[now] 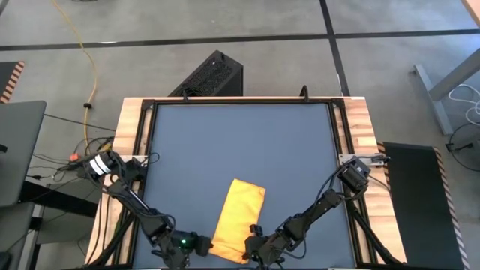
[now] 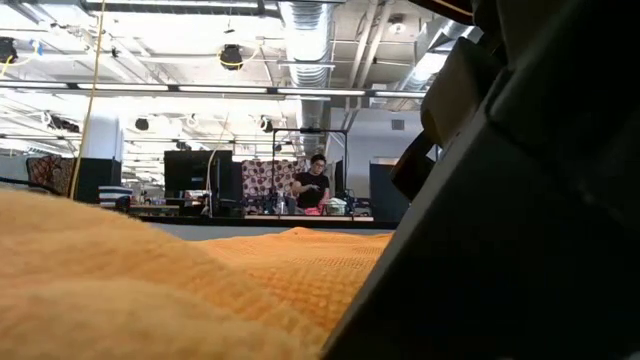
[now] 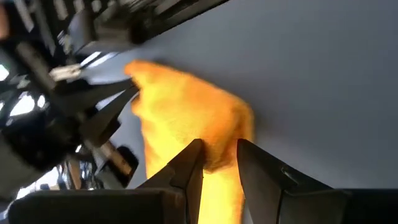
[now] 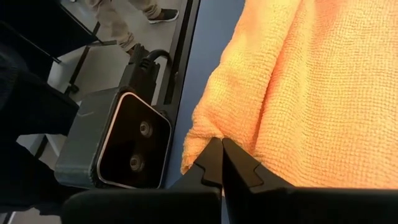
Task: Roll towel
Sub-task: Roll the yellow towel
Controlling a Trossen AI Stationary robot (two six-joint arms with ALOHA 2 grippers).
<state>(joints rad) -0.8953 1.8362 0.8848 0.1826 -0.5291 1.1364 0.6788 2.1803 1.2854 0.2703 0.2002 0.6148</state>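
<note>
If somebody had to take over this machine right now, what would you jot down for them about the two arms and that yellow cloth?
Left tool: at the near end of the bright yellow-orange soft cloth towel, fingers part open, not yet closed on it.
Right tool: shut on the towel's near edge, at the other corner.
Towel: a narrow folded strip lying on the dark grey table, near its front edge, between both arms.
Done: folded into a strip, only the right tool's corner gripped.
Left: no roll visible yet; roll it up from the near end.
</note>
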